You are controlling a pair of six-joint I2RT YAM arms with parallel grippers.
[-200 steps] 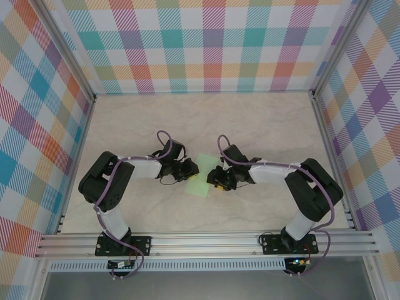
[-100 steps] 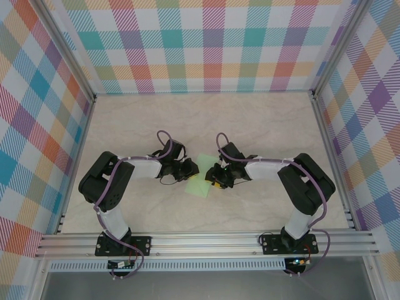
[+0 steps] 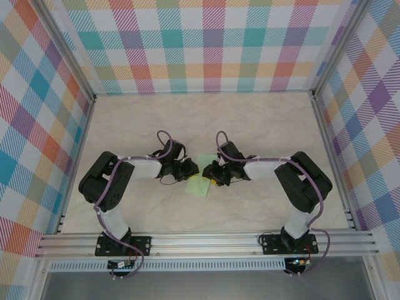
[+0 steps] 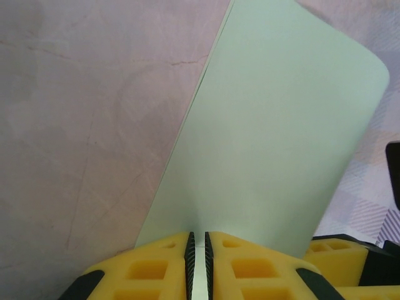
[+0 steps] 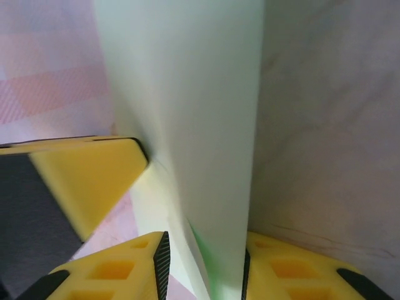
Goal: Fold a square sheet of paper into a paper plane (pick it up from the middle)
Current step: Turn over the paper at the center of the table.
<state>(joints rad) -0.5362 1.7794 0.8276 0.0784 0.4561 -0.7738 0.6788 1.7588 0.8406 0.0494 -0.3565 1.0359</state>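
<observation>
Paper first: the square sheet of paper (image 3: pixel 199 184) sits at the middle of the marbled surface (image 3: pixel 250 125), directly between the 2 arms, which reach in toward each other from either side. From above it shows as a small pale-green patch, partly covered by both wrists.

The left arm (image 3: pixel 128 167) comes in from the left side of the sheet. In the left wrist view the left jaws are clenched on the sheet's near edge: the yellow pads (image 4: pixel 150 274) leave a hairline slit with green paper in it. Beyond them the sheet (image 4: pixel 275 144) stretches away over the surface, its far corner rounded and curled.

The right arm (image 3: pixel 281 167) comes in from the other side. In the right wrist view the sheet (image 5: pixel 194 106) rises as a curved, doubled wall, and its lower part fills the gap between the right jaws' yellow pads (image 5: pixel 112 274). That gap is far wider than the left one. I cannot tell whether the right jaws pinch the paper.
</observation>
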